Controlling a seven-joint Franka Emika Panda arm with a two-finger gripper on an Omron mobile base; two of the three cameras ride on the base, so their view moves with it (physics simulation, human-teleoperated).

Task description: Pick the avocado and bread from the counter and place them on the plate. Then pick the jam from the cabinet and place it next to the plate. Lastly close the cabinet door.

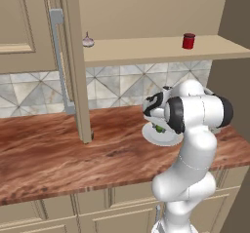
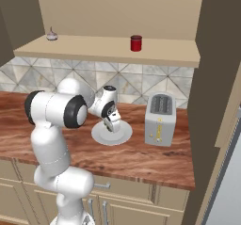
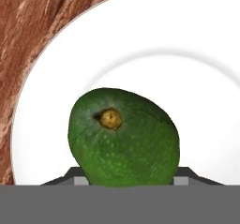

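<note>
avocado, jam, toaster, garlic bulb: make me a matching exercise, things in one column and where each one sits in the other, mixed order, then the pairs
Things:
1. avocado
2. jam
3. toaster
4. garlic bulb

Places:
A. on the counter, beside the plate
B. left end of the cabinet shelf
C. between the fingers of the hand, over the plate
D. on the cabinet shelf, further right, above the toaster side

Pairs: 1-C, 2-D, 3-A, 4-B

wood-grain counter, smooth white plate, speckled avocado
</note>
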